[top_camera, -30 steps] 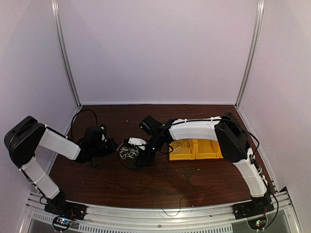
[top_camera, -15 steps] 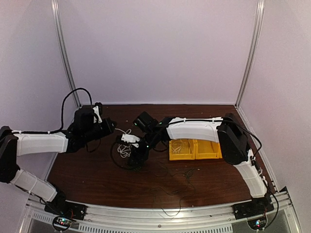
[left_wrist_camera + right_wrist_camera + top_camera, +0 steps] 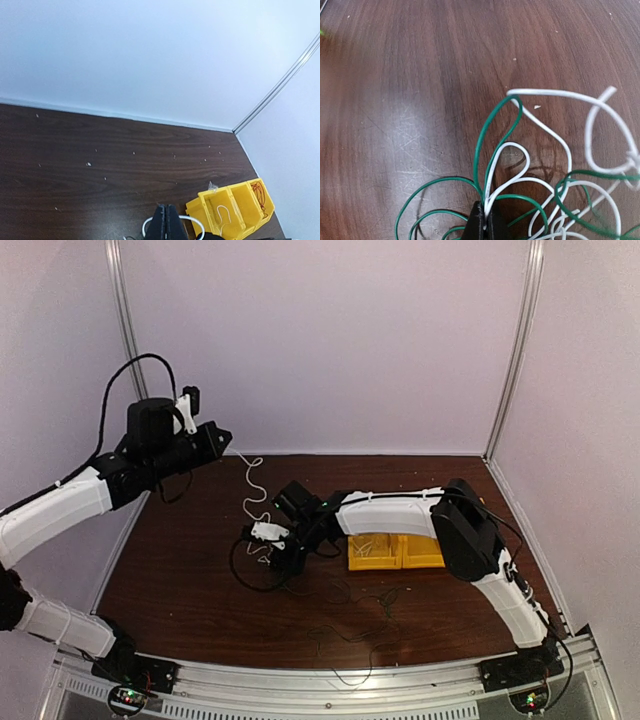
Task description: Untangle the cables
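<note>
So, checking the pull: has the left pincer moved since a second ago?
Yes: left pincer rose up and back, away from the yellow bins, trailing a white cable.

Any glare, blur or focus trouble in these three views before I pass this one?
Right wrist: pale glare on the table; the cables sharp mid-frame, the white loop blurred at the right edge. Left wrist: even light, sharp, left gripper cropped at the bottom. Top external: soft, so the cables barely resolve.

The cables point(image 3: 545, 93) are cut off by the right wrist view's lower and right edges, one white loop blurred; the yellow bins point(image 3: 240, 200) are clipped by the left wrist view's lower edge.
</note>
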{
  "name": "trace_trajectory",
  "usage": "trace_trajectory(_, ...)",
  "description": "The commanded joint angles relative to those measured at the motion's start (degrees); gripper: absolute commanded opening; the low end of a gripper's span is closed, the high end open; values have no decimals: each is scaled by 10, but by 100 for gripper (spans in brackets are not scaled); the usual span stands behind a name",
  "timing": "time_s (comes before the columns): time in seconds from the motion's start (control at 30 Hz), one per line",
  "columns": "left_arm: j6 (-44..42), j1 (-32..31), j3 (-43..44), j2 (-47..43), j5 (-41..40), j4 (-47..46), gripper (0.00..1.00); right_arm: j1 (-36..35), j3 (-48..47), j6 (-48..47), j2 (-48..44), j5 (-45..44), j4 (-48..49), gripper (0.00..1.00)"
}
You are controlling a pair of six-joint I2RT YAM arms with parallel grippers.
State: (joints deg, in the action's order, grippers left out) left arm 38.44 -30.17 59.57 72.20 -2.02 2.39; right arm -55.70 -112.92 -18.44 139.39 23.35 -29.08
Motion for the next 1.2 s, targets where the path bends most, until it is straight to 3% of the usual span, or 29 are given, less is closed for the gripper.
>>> trace_trajectory(0.0, -83, -1, 132, -13, -51, 98, 0, -2, 25, -9, -1, -33, 3, 0)
trace_trajectory(0.13, -124, -1, 261, -8, -89, 140, 0, -1, 59, -18, -12, -42, 19, 0)
trace_trajectory(0.4, -195, -1, 447, 7, -135, 123, 0, 2, 60, -16, 1, -40, 10, 0)
trace_trajectory(0.73, -217, -1, 636, 57, -112, 162, 0, 12, 51, 0, 10, -27, 8, 5)
trace_trajectory(0.87, -207, -1, 630, 56, -103, 172, 0, 13, 49, -3, 9, -20, 3, 4)
trace_trajectory(0.97, -197, -1, 579, 51, -85, 165, 0, 12, 48, -6, -1, -9, -2, 7)
trace_trajectory(1.17, -189, -1, 455, 24, -65, 129, 0, 14, 47, -19, -73, 25, -31, 48)
